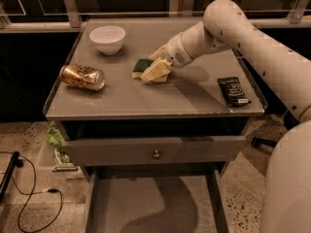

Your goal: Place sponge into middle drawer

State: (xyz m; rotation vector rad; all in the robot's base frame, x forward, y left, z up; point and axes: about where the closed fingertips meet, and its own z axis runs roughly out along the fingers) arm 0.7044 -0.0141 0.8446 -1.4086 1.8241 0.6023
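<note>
The sponge [140, 67], pale yellow foam with a dark green face, lies on the cabinet top [126, 98] near the middle. My gripper [154, 72] is down at the sponge's right side, right against it, reaching in from the right on a white arm. The middle drawer [146, 203] is pulled out below the cabinet front, showing a plain flat grey floor with low side walls; the arm's shadow falls across it.
A white bowl [107, 39] stands at the back left. A gold can [82, 77] lies on its side at the left. A black snack packet [233, 91] lies at the right. The top drawer with a round knob [156, 154] is slightly open. A cable [34, 203] lies on the floor at left.
</note>
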